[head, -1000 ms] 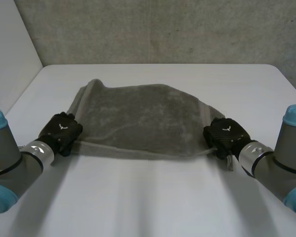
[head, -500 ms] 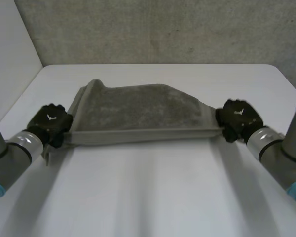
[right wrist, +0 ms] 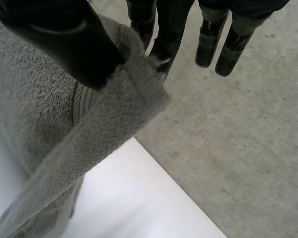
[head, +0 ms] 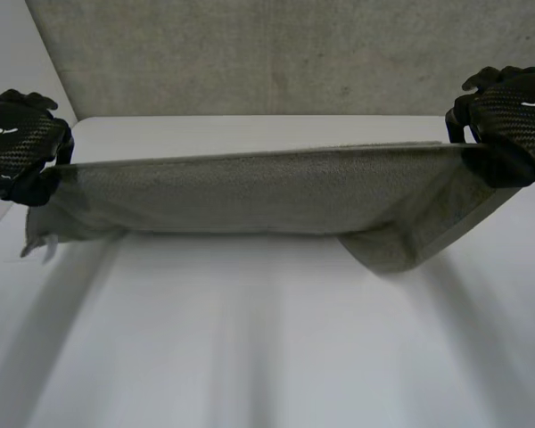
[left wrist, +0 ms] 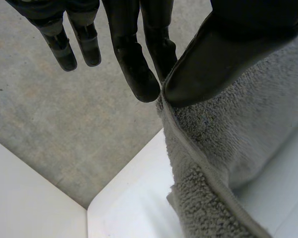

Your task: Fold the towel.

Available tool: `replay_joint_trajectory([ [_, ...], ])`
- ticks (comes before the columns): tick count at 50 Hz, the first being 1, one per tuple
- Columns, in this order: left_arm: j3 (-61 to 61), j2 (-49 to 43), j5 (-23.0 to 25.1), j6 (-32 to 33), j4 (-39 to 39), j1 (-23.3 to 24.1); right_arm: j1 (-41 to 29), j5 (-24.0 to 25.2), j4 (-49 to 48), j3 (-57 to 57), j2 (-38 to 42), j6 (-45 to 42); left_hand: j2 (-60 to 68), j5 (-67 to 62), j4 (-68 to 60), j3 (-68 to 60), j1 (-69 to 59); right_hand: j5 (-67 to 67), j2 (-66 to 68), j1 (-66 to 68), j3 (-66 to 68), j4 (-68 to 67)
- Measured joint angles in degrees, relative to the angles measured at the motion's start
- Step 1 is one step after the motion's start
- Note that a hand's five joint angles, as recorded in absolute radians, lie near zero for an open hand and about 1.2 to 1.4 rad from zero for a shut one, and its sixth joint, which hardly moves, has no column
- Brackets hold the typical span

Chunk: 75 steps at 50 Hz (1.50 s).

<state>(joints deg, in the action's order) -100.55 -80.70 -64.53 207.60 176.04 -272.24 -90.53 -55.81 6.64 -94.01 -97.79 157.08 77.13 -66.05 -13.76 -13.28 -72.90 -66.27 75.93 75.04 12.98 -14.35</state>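
Observation:
A grey towel [head: 250, 192] hangs stretched in the air between my two hands, above the white table [head: 267, 339]. My left hand [head: 13, 143] pinches its left corner: in the left wrist view the thumb [left wrist: 213, 59] presses the towel's hem [left wrist: 198, 163] against a finger. My right hand [head: 508, 116] pinches the right corner, where the thumb [right wrist: 64, 39] clamps the towel's edge [right wrist: 114, 114] against the fingers. The lower layer sags below the right end in a drooping fold [head: 401, 245].
A grey concrete wall [head: 276, 53] rises behind the table's far edge. A white side wall [head: 18, 71] stands at the left.
Both hands have risen and spread apart, lifting the towel's near edge off the table. The towel went from lying flat to hanging taut in the air.

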Motion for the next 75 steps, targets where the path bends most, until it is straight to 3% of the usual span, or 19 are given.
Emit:
replay_joint_trajectory([
  [11,4.6,-12.5,0.6,-0.3,1.2,0.4,-2.1,0.5,0.2,6.4,12.9,-0.6,0.0,0.0,0.0,0.0,0.0,0.0,0.0,0.0,0.0,0.0],
  [21,27.0,-29.3,-7.7,-5.9,2.9,7.7,-8.2,-9.0,-0.6,29.4,29.1,-1.0,0.0,-0.4,0.0,0.0,0.0,-0.1,0.0,0.0,0.0,0.0],
  [27,40.2,-28.9,-11.6,-10.7,8.8,11.5,-9.8,-15.0,-7.4,44.7,32.2,1.1,0.0,-0.4,0.0,0.0,0.0,-0.1,0.0,0.0,0.0,0.0],
  [31,42.4,-25.6,-12.0,-14.8,14.5,12.3,-9.9,-16.4,-13.2,46.9,30.6,4.5,0.1,-0.7,0.0,0.0,0.0,-0.5,0.5,0.0,0.0,0.0],
  [38,38.0,-25.7,-10.1,-17.1,17.4,11.4,-9.4,-15.5,-17.4,41.1,28.9,7.5,0.4,-1.0,0.0,0.0,0.0,-0.7,0.5,0.0,0.0,0.0],
  [44,29.1,-28.1,-5.9,-15.5,17.2,9.5,-9.0,-11.1,-17.9,32.7,28.6,7.3,0.4,-1.0,0.0,0.0,0.0,-0.7,0.5,0.0,0.0,0.0],
  [56,8.0,-27.1,-2.6,-5.1,16.9,8.6,-9.0,-3.8,-18.4,10.3,27.3,-1.6,0.4,-1.0,0.0,0.0,0.0,-0.7,0.5,0.0,0.0,0.0],
  [61,2.3,-21.0,-2.7,-1.7,16.2,8.0,-7.9,-1.2,-18.5,1.0,20.9,-5.0,0.4,-1.0,0.0,0.0,0.0,-0.7,0.5,0.0,0.0,0.0],
  [67,-2.8,-9.9,-2.4,-2.0,13.0,4.6,-2.1,2.3,-17.2,-6.4,8.6,-4.2,0.4,-1.0,0.0,0.0,0.0,-0.7,0.5,0.0,0.0,0.0],
  [75,-6.2,-2.1,3.1,-2.6,5.8,-0.3,8.6,12.1,-10.2,-9.9,-1.8,-0.6,0.4,-1.0,0.0,0.0,0.0,-0.7,0.5,0.0,0.0,0.0],
])
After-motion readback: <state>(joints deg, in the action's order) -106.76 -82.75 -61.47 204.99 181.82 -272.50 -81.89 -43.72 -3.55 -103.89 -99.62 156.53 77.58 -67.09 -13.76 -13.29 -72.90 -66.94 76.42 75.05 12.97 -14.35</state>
